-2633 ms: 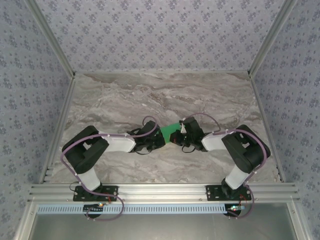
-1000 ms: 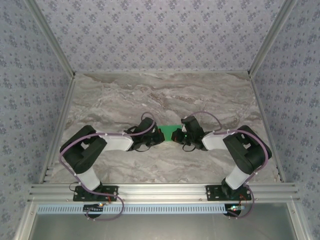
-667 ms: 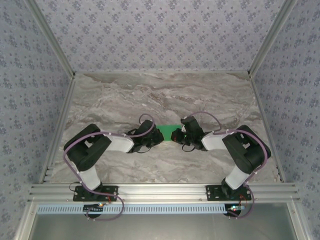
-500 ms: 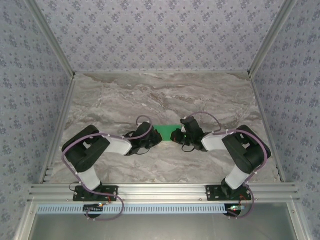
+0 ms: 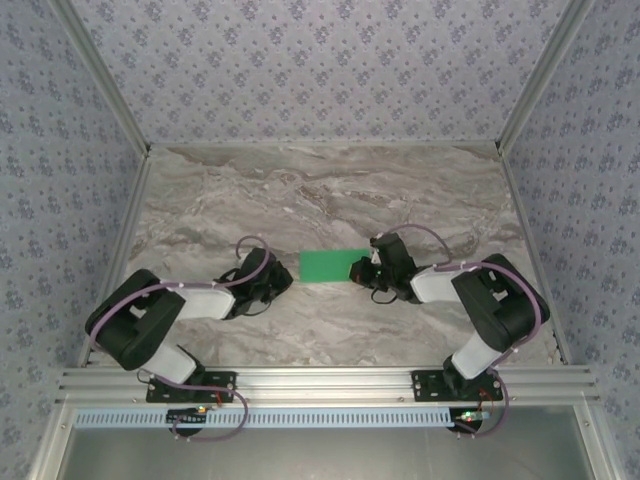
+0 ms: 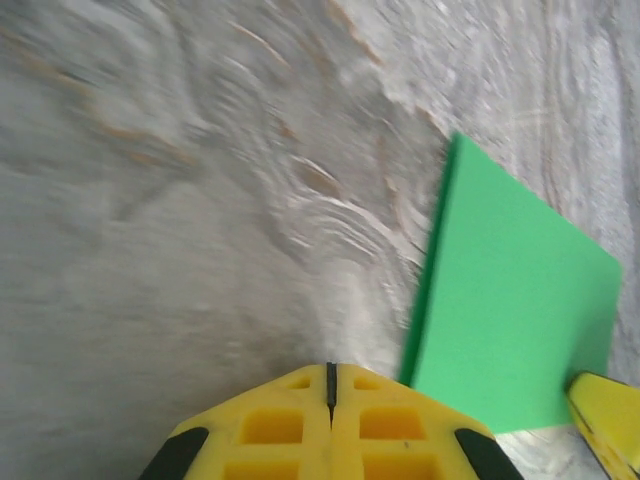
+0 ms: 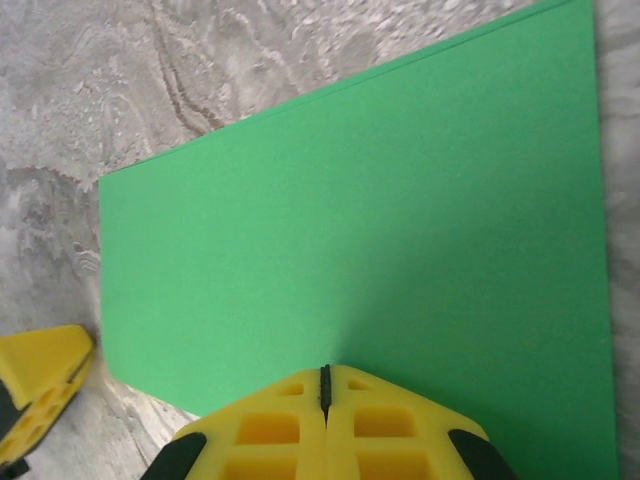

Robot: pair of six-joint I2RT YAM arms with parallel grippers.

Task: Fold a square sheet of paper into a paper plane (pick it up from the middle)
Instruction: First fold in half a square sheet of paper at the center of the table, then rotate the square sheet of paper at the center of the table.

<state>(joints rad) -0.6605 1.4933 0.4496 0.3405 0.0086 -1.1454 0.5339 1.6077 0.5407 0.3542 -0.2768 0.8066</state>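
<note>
Green paper [image 5: 333, 265], flat on desk [image 5: 250, 190], long axis left-right. Right jaws closed, empty, over its right end; left jaws closed, empty, apart at lower left.

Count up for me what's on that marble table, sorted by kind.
Green paper sheet: 1
Robot grippers with yellow fingers: 2 (left gripper, right gripper)
Total: 3

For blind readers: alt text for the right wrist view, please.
A flat bright green paper sheet lies on a grey marbled table, the shut yellow right gripper over its near edge. The yellow tip of the left gripper sits beside its lower left corner.
</note>
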